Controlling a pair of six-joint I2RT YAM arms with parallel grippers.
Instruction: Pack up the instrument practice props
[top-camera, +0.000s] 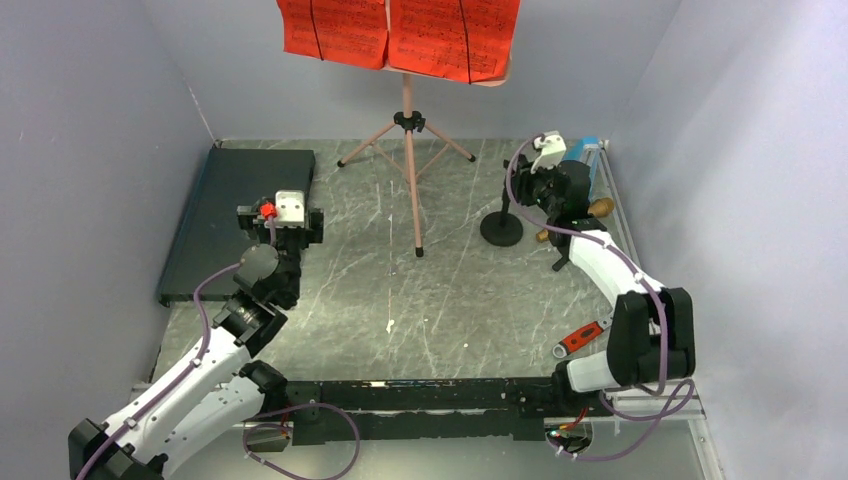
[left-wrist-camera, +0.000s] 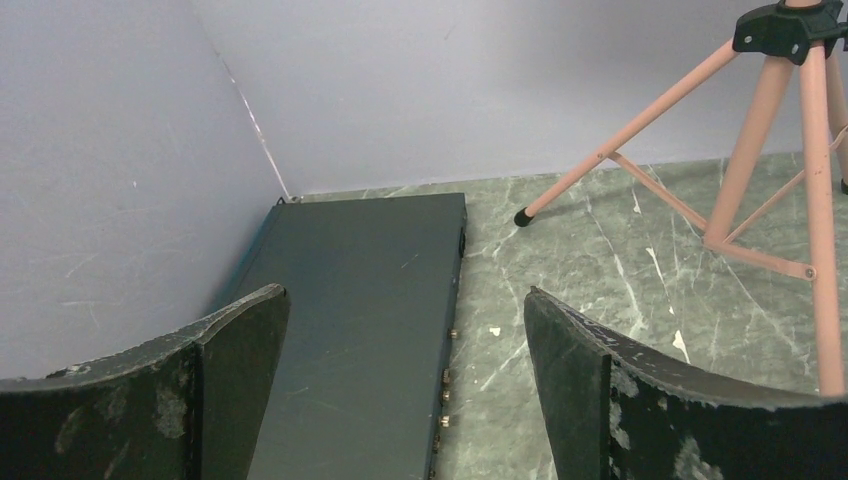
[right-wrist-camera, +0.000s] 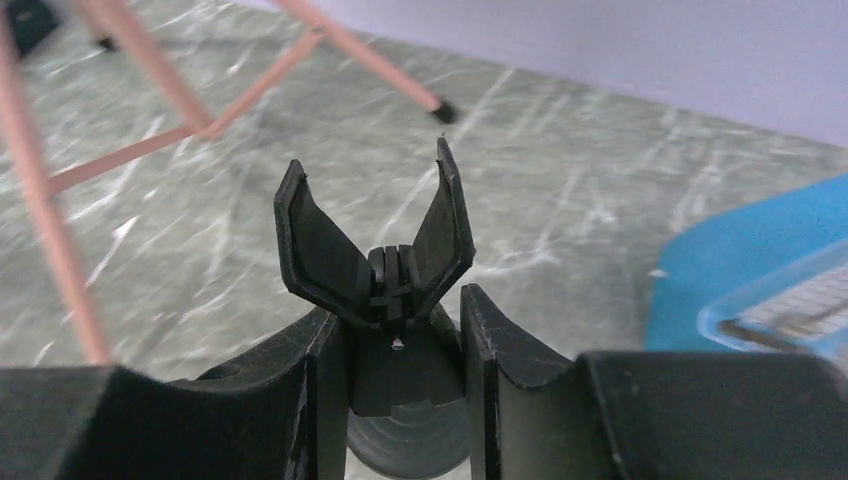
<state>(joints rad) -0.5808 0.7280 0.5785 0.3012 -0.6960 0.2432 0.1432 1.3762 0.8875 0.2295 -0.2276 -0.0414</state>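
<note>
Two arms share a grey marbled counter (top-camera: 450, 300). The biggest prop on it, the pink music stand (top-camera: 408, 150), stands upright on its tripod at the back. The red sheet-music pages (top-camera: 400, 35) are spread across its desk, so both are yet to be packed.

At the left wall lies a flat dark case (top-camera: 240, 215), shut as far as can be seen. It may be where the props are meant to go.

The left gripper (left-wrist-camera: 404, 290) hangs above the case's right edge. Its fingers are spread wide and hold nothing, probably in place to deal with the case.

The right gripper (right-wrist-camera: 398, 320) has its fingers pinched, it seems, on the microphone stand (top-camera: 501, 229) just under its forked clip (right-wrist-camera: 385, 270). The clip is empty. That rigid neck looks like a sensible place to lift from, with the round base hanging below.

The blue metronome (top-camera: 588, 150) sits against the right wall just behind the stand. The gold microphone (top-camera: 600, 207) appears to lie on the counter under the right arm, mostly hidden. A red-handled wrench (top-camera: 580, 338) lies near that arm's base.

The pages carry printed staves too small to read, and no brand or label is legible anywhere.
</note>
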